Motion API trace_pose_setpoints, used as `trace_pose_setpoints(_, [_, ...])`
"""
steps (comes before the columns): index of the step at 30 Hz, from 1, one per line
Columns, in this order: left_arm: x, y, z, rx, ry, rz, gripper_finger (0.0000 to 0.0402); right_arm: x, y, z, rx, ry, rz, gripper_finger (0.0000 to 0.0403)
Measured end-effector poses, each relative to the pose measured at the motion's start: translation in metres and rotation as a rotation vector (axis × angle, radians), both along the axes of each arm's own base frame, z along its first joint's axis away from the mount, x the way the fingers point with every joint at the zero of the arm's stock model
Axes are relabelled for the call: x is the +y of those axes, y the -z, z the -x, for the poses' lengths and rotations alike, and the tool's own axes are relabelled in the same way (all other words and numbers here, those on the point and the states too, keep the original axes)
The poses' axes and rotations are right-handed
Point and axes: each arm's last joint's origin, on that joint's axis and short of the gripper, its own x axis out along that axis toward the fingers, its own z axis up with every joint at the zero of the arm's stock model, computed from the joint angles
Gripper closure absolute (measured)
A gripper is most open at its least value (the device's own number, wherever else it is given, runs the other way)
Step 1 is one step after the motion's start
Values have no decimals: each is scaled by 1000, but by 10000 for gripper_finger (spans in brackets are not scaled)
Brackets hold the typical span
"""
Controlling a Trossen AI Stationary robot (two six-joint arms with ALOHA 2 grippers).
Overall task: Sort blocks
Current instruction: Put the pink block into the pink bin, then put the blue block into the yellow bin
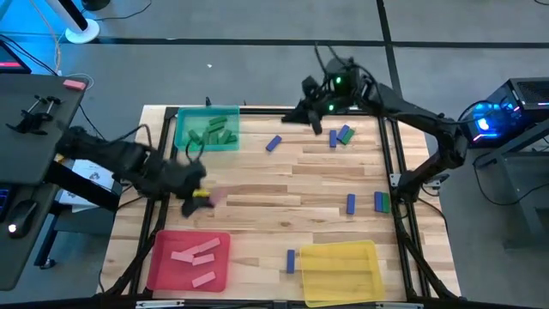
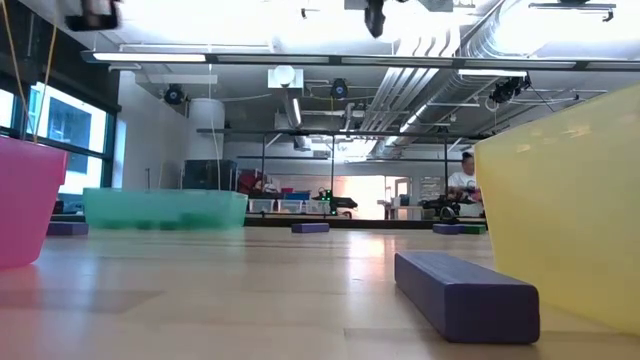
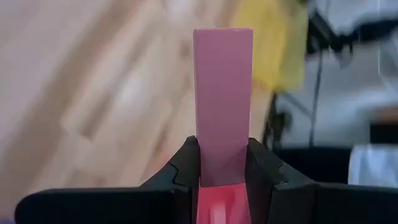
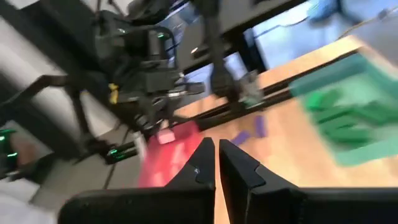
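My left gripper (image 1: pixel 202 196) is above the table's left half, between the green tray (image 1: pixel 208 129) and the red tray (image 1: pixel 190 260). It is shut on a pink block (image 3: pixel 222 93). My right gripper (image 1: pixel 314 118) hangs over the table's far edge, shut and empty; its fingers meet in the right wrist view (image 4: pixel 216 155). Green blocks (image 1: pixel 213 133) lie in the green tray and pink blocks (image 1: pixel 196 254) in the red tray. Loose blue blocks (image 1: pixel 274 143) and green blocks (image 1: pixel 346 135) lie flat on the table. My left gripper pinches the pink block's near end (image 3: pixel 222 167) between its two fingers, one on each long narrow side. The block lies along the fingers and sticks out past their tips. It is lifted clear of the table.
A yellow tray (image 1: pixel 340 272) stands at the near right, with a blue block (image 1: pixel 291 261) beside it. More blue and green blocks lie at the right (image 1: pixel 351 203) (image 1: pixel 383 202). A black frame (image 1: pixel 395 154) rims the table. Bare wood lies in the middle.
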Motion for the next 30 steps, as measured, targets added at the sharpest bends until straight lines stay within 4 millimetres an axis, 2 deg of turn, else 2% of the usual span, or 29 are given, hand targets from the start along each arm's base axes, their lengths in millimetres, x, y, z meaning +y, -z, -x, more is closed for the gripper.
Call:
trace_pose_setpoints(3, [-29,12,14,82,151,10,345,28,0,-10,20,-28,-31,403])
trace_pose_setpoints(7, [-68,38,37,203,329,-52,345,64,3,-20,70,-1,-62,403])
trace_pose_setpoints(10, [-89,61,52,226,373,-70,345,87,3,-24,97,35,-114,403])
trace_pose_setpoints(13, [-102,78,59,188,383,-28,345,106,4,-26,117,56,-141,403])
trace_pose_setpoints(18, [-118,101,58,125,413,108,340,130,5,-27,135,78,-157,403])
trace_pose_setpoints(24, [-123,135,49,240,399,65,270,154,7,-24,181,24,-190,403])
trace_pose_setpoints(27, [-130,136,39,255,451,105,224,167,10,-22,224,-1,-205,403])
trace_pose_setpoints(30, [-133,128,30,258,473,119,189,177,13,-19,261,-28,-197,403])
